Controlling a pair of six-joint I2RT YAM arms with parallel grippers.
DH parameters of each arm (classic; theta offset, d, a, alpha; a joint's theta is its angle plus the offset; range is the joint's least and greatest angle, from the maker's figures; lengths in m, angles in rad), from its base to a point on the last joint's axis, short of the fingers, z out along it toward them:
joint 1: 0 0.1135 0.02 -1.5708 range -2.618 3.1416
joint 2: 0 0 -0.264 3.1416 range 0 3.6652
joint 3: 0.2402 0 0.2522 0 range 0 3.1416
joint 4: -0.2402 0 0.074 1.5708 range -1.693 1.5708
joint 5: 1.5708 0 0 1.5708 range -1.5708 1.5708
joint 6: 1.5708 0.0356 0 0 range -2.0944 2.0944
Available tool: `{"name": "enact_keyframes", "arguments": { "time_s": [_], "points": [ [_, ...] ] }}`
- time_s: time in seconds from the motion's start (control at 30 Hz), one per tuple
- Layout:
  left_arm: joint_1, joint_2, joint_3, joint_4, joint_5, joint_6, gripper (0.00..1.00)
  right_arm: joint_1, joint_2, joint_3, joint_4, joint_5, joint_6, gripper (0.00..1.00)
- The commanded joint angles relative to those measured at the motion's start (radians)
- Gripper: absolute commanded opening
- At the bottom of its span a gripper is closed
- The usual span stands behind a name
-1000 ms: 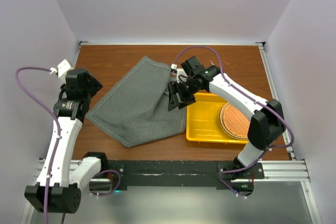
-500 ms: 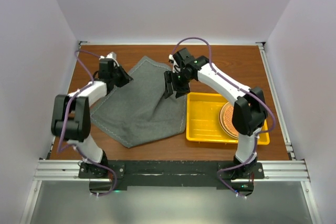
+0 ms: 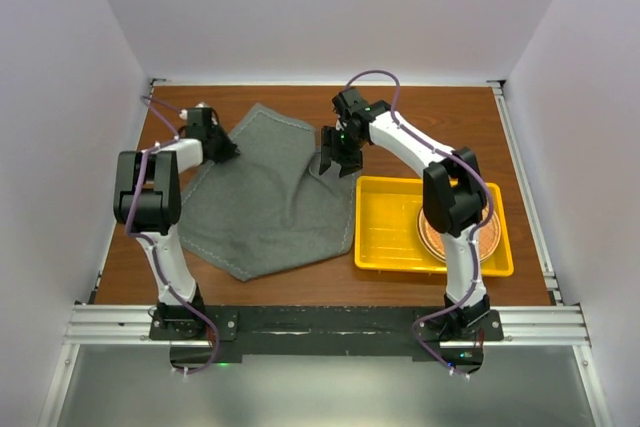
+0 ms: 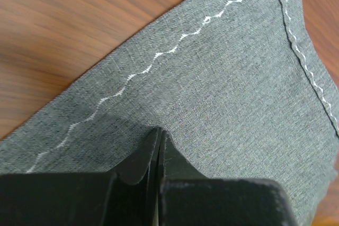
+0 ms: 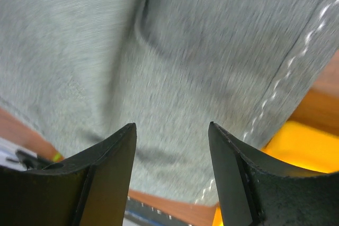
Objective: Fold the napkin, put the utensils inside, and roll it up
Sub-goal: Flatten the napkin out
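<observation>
1. Fingers first, from the left: the left fingers (image 4: 159,144), well to the left of the yellow tray (image 3: 385,232), are pressed tight together. Their tips sit on the cloth just inside its stitched edge, and they appear to pinch a small ridge of it.
2. The napkin (image 3: 265,202) lies spread and rumpled on the table (image 3: 450,117), left of the tray. It is not yet folded, and its right edge is just beside the tray's left wall.
3. The right fingers (image 3: 340,167) hover near the tray's far-left corner, over the napkin's far right edge. They are parted about halfway with nothing between them.
4. A round woven mat (image 3: 432,237) rests in the tray's right half. No utensils show in any view.
5. By my reading, the fold has not started and the napkin is still being pulled flat, with one side gripped and the other not.
6. The next move calls for the right fingers to drop onto the stitched edge and close. Both arms should then finish pulling the napkin flat and straight before any fold.
</observation>
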Motion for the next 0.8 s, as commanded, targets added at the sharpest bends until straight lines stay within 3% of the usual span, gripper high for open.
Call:
{"name": "enact_keyframes", "arguments": {
  "time_s": [0.0,0.23,0.5,0.63,0.7,0.77],
  "points": [
    [0.137,0.049,0.050,-0.135,-0.092,0.039,0.00,-0.007,0.084,0.105,0.086,0.042,0.041,0.61],
    [0.197,0.046,0.079,-0.155,-0.108,0.134,0.00,-0.010,0.292,0.342,0.091,0.077,0.059,0.57],
    [0.197,0.092,0.185,-0.201,-0.119,0.208,0.00,-0.077,0.410,0.378,0.192,0.146,0.024,0.53],
    [0.194,0.068,0.239,-0.267,-0.138,0.248,0.00,-0.088,0.535,0.717,0.049,0.120,-0.086,0.56],
    [0.183,0.009,0.231,-0.293,-0.090,0.264,0.08,-0.085,0.485,0.758,-0.015,0.079,-0.117,0.61],
    [0.156,-0.079,0.181,-0.303,-0.064,0.277,0.21,-0.080,0.388,0.667,0.017,0.056,-0.117,0.70]
  ]
}}
